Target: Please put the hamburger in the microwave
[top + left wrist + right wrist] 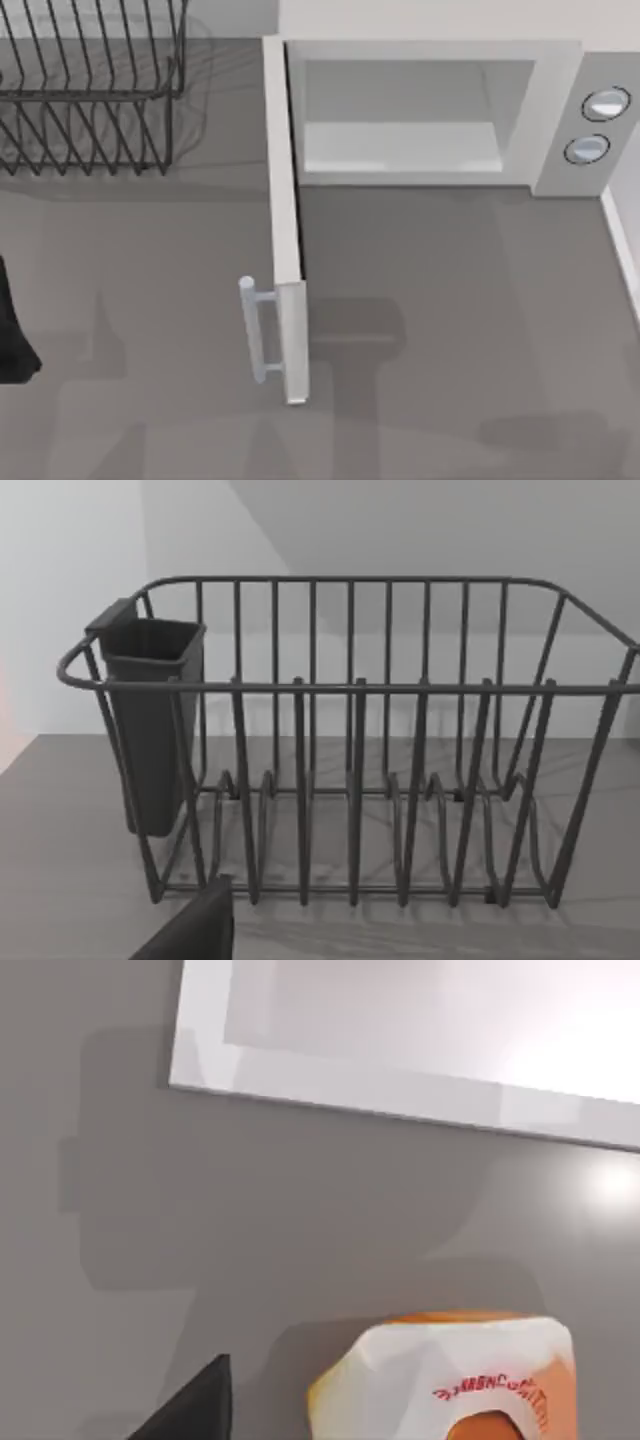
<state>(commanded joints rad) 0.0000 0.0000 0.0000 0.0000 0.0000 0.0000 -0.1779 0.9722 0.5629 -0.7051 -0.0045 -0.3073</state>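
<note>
The hamburger (pixel 450 1380), an orange bun in a white wrapper with red lettering, sits close under my right wrist camera, above the grey table. A dark part of my right gripper (pixel 200 1405) shows just beside it, with a small gap between them. The microwave (pixel 560 110) stands at the back right of the table. Its door (pixel 285 230) is swung wide open toward the front, silver bar handle (pixel 255 330) facing left. The pale grey cavity (pixel 400 110) holds nothing. In the right wrist view the microwave (pixel 400 1050) lies ahead of the hamburger. My left arm (pixel 12 340) is parked at the table's left edge.
A black wire rack (pixel 90 90) stands at the back left, and the left wrist view faces the rack (pixel 350 780) and its dark cup (pixel 150 720). Two silver knobs (pixel 598 125) sit on the microwave's right panel. Bare grey table (pixel 450 300) stretches before the cavity.
</note>
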